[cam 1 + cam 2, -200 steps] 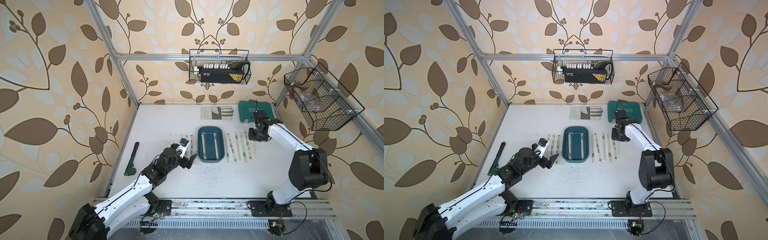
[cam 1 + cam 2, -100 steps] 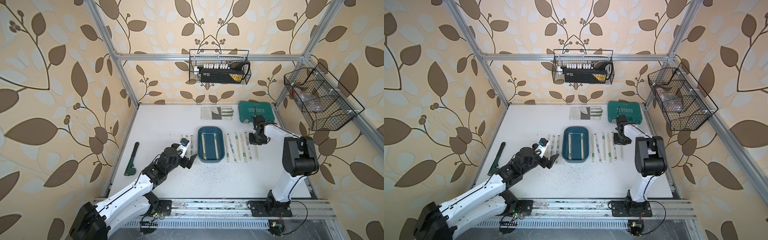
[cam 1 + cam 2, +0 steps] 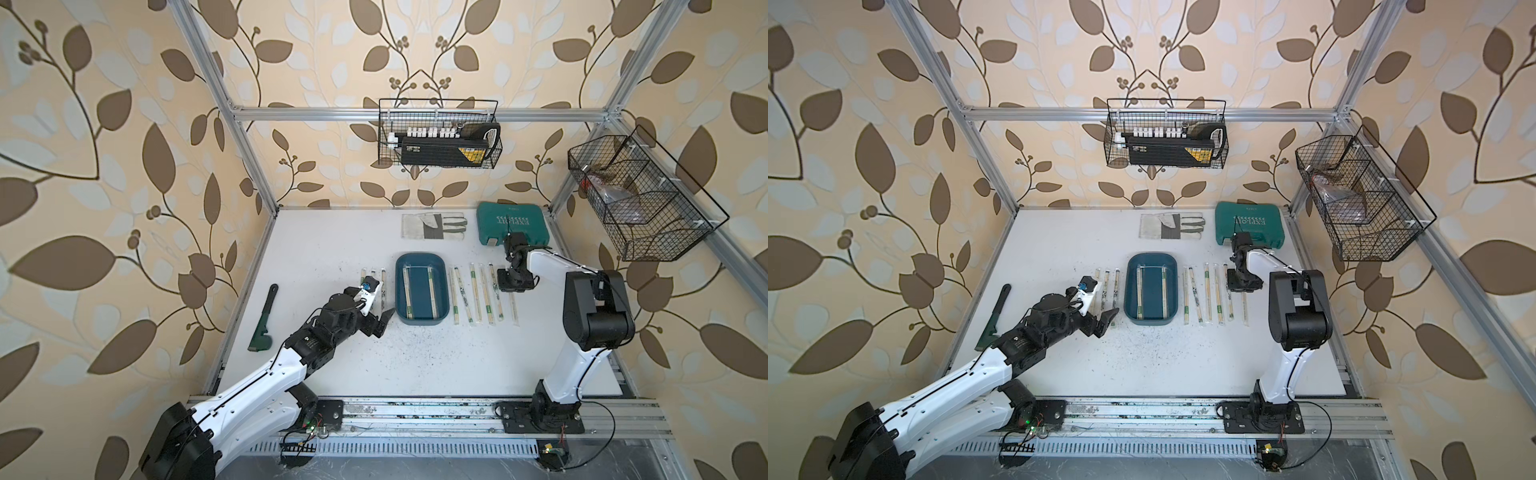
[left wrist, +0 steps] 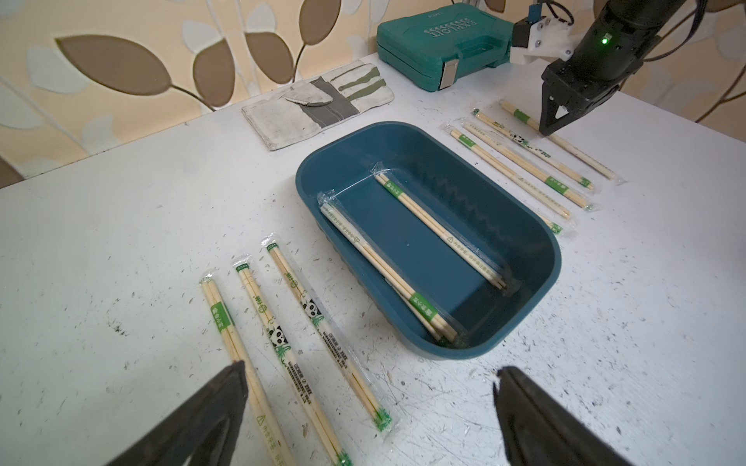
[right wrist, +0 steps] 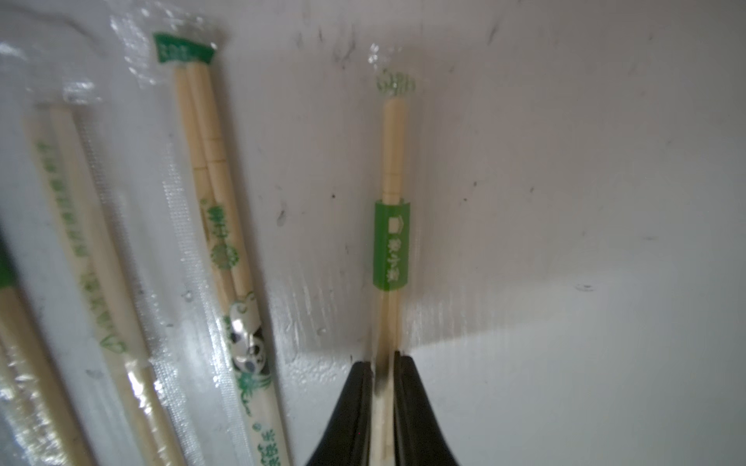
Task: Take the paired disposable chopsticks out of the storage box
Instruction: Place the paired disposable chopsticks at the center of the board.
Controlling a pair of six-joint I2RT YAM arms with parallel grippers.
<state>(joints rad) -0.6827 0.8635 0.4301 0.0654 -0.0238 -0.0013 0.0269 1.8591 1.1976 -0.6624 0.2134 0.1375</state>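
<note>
Both top views look down from high above the front of the worktop, side by side, and show nearly the same whole scene. The left wrist camera sits low, looking across the storage box to the right gripper. The right wrist camera is very close to the worktop, looking along one of the paired disposable chopsticks, which the left wrist view also shows.

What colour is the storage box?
The storage box is dark teal-blue; left wrist view shows it best.
</note>
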